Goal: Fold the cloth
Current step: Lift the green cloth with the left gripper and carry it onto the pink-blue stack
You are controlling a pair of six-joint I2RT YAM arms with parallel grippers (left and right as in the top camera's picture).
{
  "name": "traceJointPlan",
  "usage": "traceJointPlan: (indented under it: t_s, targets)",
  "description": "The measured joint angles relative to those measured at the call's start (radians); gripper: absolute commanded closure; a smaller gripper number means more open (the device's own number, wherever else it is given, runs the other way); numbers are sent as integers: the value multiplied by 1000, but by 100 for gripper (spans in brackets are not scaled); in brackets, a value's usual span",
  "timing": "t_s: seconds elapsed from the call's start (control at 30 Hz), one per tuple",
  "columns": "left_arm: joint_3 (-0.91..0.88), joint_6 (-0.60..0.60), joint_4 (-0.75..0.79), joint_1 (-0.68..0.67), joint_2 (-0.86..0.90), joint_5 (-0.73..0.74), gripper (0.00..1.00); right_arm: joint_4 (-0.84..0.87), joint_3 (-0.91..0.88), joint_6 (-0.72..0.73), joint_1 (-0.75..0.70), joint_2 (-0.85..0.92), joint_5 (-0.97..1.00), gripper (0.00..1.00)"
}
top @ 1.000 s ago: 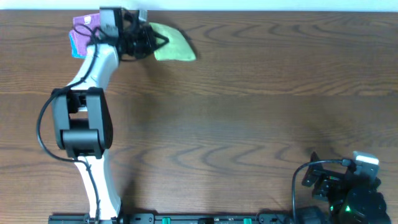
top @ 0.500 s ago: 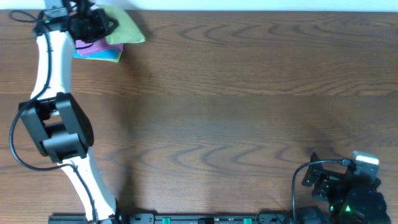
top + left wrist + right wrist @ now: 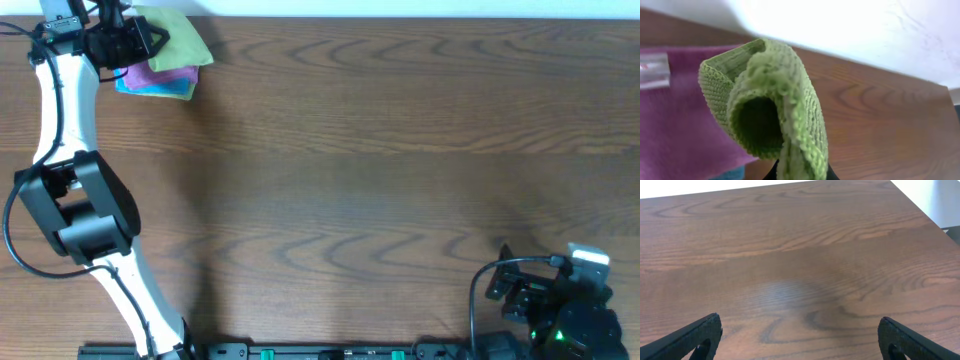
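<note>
FROM OVERHEAD: At the far left corner of the table (image 3: 380, 180), the cloth (image 3: 182, 42) is seen pinched in the left gripper (image 3: 148, 40), whose jaws are pressed together on one edge of it. The lime-green fabric is bunched over a purple folded cloth (image 3: 168, 72), which is itself laid on a blue folded cloth (image 3: 160, 90). Whether the green fabric is touching the purple one cannot be told from above. The right arm (image 3: 555, 300) is seen at the near right edge, well apart from the pile.

FROM THE LEFT WRIST: The middle of the frame is taken up by the cloth, curled into a loose loop with its layers doubled over. It is gripped from below, where only a sliver of dark finger is shown. The purple cloth is seen behind it to the left, and bare wood to the right.

FROM THE RIGHT WRIST: The right gripper (image 3: 799, 320) is shown spread wide over bare wood, with nothing held between its fingers.

The folding itself is judged to be largely done, and the step in hand is taken to be the setting of the cloth onto the pile. For the next move, a gentle lowering onto the purple cloth is called for, with the layers kept doubled, and the jaws are to be opened only once the fabric is resting flat, so that the loop is not allowed to spring open or slide off the edge
</note>
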Motion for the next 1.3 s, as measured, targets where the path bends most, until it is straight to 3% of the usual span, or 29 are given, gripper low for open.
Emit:
traceJointPlan:
  t_s: [0.5, 1.1, 1.13, 1.17, 1.2, 1.3]
  targets:
    - [2, 195, 53, 20, 0, 8, 95, 0, 0, 0, 0, 0, 0, 1]
    - [3, 212, 38, 64, 61, -4, 94, 0, 0, 0, 0, 0, 0, 1]
    - [3, 212, 31, 68, 65, -12, 94, 0, 0, 0, 0, 0, 0, 1]
    - [3, 212, 24, 71, 68, -21, 88, 0, 0, 0, 0, 0, 0, 1]
    - [3, 211, 16, 74, 72, -34, 75, 0, 0, 0, 0, 0, 0, 1]
    - [3, 209, 13, 77, 80, -63, 63, 0, 0, 0, 0, 0, 0, 1]
